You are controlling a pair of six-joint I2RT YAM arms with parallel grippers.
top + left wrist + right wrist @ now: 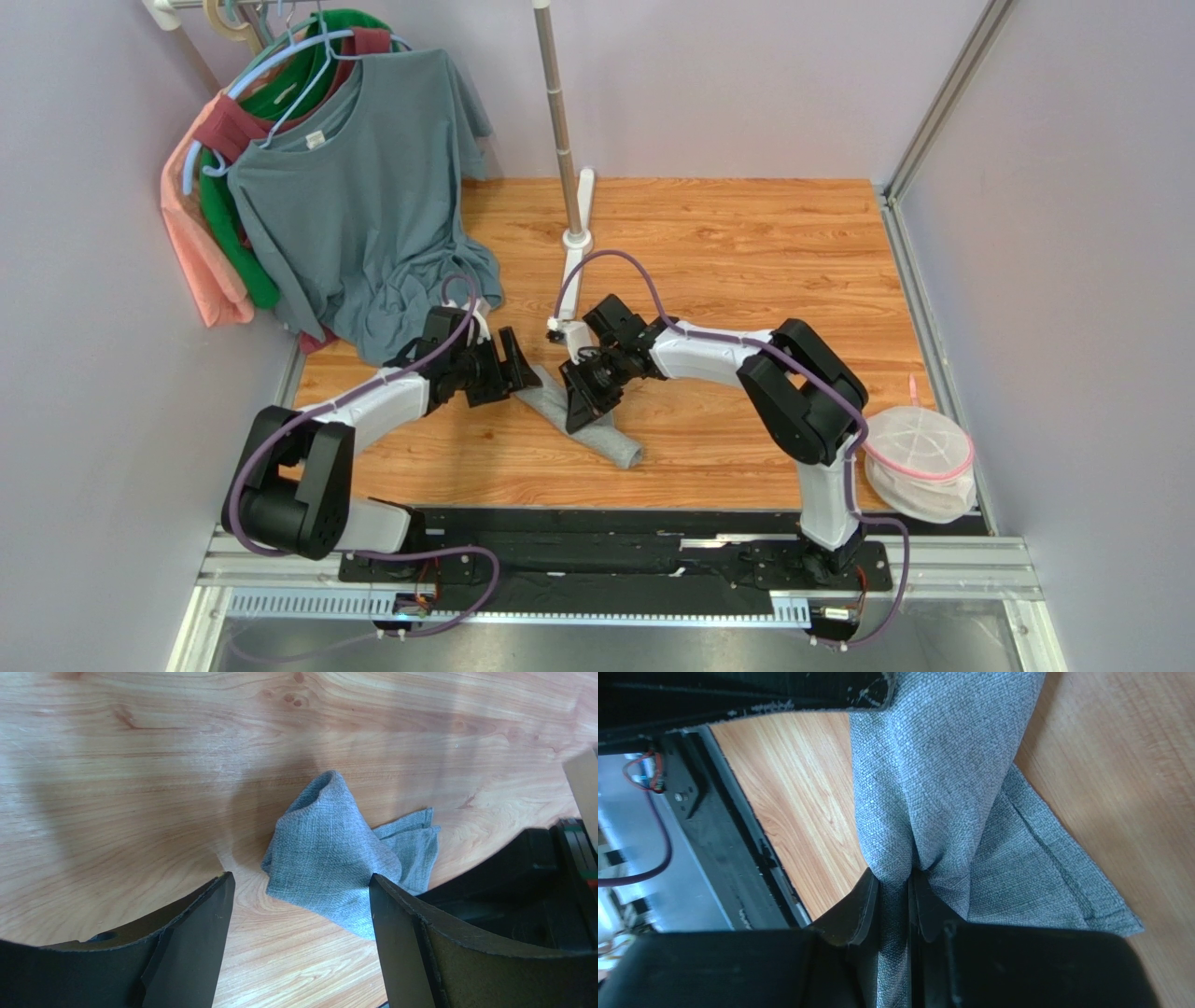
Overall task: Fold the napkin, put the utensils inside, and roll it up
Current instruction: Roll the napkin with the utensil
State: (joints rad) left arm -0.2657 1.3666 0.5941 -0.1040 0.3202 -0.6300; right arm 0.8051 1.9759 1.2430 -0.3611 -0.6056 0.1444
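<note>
Centrally, napkin (609, 443) lies on walled wooden table (730, 252)

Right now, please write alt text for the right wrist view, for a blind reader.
The right gripper is shut on the grey napkin. The cloth stretches away from it in a bunched fold, and a flat part lies on the wooden table.

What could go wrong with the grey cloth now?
The right gripper pinches only a small bunch of the napkin, so pulling could undo the roll. The left gripper is open, so that end lies loose. No fork shows; if one is inside, it might slip out.
</note>
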